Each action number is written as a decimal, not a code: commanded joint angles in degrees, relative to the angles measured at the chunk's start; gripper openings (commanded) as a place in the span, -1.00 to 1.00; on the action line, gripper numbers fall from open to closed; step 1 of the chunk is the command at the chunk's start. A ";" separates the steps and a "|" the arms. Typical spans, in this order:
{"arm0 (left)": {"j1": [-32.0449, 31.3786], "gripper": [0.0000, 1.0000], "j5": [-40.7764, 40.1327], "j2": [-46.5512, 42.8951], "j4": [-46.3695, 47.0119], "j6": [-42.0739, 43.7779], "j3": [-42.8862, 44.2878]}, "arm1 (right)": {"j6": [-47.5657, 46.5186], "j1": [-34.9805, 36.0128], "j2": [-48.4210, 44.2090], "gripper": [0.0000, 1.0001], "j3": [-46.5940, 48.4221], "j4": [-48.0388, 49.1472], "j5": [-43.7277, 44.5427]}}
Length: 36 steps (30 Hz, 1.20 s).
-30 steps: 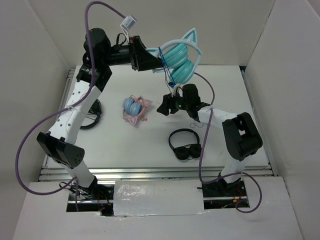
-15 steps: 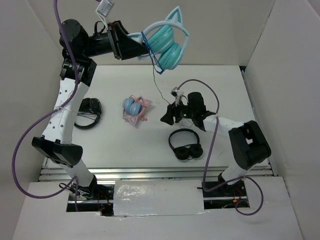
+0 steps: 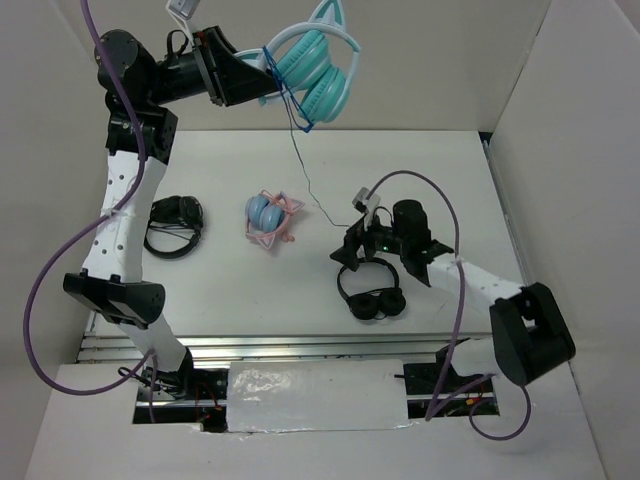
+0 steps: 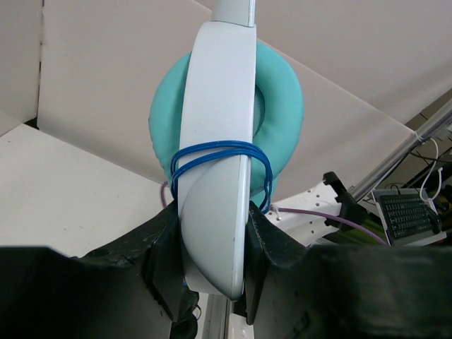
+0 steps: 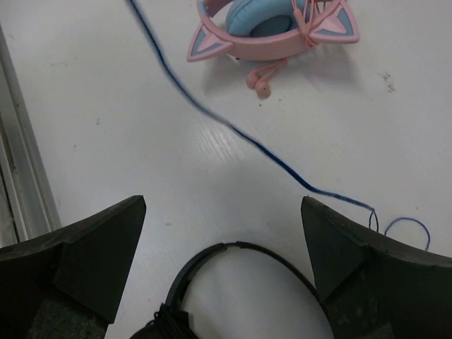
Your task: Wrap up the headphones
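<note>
Left wrist only: saw cable (image 4: 219,152) looped round headphones (image 4: 279,106) pinched in left gripper (image 4: 212,244); found right gripper (image 5: 222,212) spread wide, empty.

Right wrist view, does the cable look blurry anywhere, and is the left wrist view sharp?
Right wrist view: the cable is smeared near the top, crisper lower right. Left wrist view: the headphones are sharp, the left hand underexposed, nearly black.

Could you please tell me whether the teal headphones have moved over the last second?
Yes. Held in the left gripper, the headphones have swung left and up the picture: once well right of the pink pair, now only slightly right of it.
</note>
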 commanded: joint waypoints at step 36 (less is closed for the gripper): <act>12.36 -1.00 -7.42 -0.73 -2.89 2.40 5.48 | 0.94 0.90 -4.54 -1.00 -0.68 9.07 3.81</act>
